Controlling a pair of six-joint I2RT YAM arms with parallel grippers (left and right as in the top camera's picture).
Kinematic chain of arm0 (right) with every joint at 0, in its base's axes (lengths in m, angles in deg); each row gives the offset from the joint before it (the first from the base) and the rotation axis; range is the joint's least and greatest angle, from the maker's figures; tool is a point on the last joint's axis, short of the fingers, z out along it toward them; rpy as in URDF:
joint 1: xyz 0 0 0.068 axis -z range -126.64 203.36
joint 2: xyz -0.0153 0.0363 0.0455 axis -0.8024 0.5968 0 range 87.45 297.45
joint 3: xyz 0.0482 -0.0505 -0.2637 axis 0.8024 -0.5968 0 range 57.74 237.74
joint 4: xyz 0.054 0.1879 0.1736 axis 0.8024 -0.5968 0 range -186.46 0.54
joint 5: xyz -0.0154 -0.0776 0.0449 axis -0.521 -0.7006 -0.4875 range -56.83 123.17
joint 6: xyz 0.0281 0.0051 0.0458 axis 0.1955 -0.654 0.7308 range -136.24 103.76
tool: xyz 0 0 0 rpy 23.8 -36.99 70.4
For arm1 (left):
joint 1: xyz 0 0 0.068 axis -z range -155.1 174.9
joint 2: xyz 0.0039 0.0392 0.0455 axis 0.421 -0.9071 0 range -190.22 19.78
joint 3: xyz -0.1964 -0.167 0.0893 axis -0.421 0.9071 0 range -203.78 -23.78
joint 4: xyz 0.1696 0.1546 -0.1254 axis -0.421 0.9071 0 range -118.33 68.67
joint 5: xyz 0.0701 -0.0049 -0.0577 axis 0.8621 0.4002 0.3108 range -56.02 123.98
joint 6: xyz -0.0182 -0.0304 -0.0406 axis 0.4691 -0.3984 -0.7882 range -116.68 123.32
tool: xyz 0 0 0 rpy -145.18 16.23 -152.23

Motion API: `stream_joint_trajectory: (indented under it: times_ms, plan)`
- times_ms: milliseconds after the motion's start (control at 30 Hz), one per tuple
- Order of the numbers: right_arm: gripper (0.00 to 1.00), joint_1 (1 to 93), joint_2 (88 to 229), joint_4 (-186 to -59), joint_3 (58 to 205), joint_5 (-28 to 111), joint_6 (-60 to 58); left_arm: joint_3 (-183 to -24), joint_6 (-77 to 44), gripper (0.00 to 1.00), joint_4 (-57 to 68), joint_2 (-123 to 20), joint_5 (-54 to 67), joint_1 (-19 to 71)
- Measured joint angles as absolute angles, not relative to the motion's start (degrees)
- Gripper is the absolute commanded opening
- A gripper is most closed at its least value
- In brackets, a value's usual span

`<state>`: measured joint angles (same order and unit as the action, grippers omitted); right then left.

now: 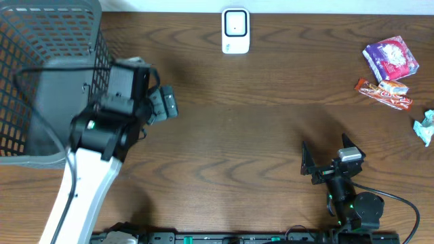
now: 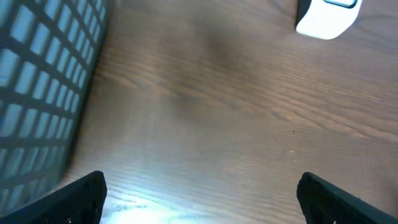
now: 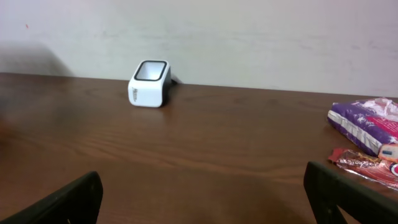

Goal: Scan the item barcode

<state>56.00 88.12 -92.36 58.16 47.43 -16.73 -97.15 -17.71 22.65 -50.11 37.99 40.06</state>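
The white barcode scanner (image 1: 235, 30) stands at the table's far edge, also seen as the scanner (image 3: 149, 83) ahead-left in the right wrist view and the scanner (image 2: 326, 15) at the top right of the left wrist view. Four items lie far right: a purple packet (image 1: 390, 59), a small orange-and-white packet, a red-orange bar (image 1: 384, 93) and a crumpled white wrapper (image 1: 426, 127). The packets (image 3: 367, 121) and bar (image 3: 367, 165) also show at the right wrist's right. My left gripper (image 1: 163, 103) hangs open beside the basket, empty (image 2: 205, 208). My right gripper (image 1: 327, 154) rests open near the front edge, empty (image 3: 205, 199).
A grey mesh basket (image 1: 41, 41) fills the back left corner, and its wall (image 2: 43, 81) runs close along the left gripper's left side. The left arm reaches up from the front edge across the basket's corner. Bare brown wood lies between scanner and grippers.
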Motion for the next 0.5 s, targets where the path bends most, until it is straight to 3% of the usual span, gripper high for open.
stream_joint_trajectory:
  times_ms: [500]
  plan:
    - [0.99, 56.0, 88.1, -92.4, 58.2, 47.3, -16.7, -72.5, -16.1, 0.98, 0.2, -29.1, 38.5, 40.1]
